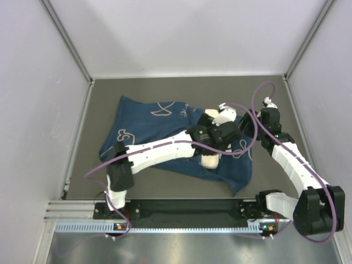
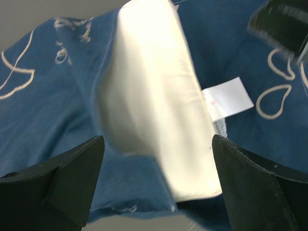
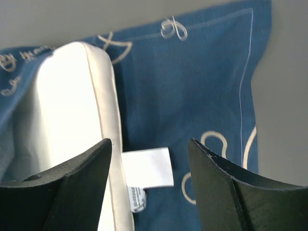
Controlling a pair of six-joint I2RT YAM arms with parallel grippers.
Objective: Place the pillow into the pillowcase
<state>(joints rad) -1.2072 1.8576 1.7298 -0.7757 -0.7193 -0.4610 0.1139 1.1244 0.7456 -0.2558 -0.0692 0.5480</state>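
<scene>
Left gripper (image 2: 158,144): jaws wide apart, nothing held, hovering over the pillow (image 2: 149,86). Right gripper (image 3: 150,144): jaws apart too but narrower, empty, above the pillow's white tag (image 3: 147,166). Pillow is partly inside the pillowcase (image 1: 148,124): cream end and tag stick out of the opening, blue fabric wraps one side. Pillowcase lies crumpled across the middle of the surface (image 1: 187,88), one corner toward the near right edge, the rest spreading far left.
</scene>
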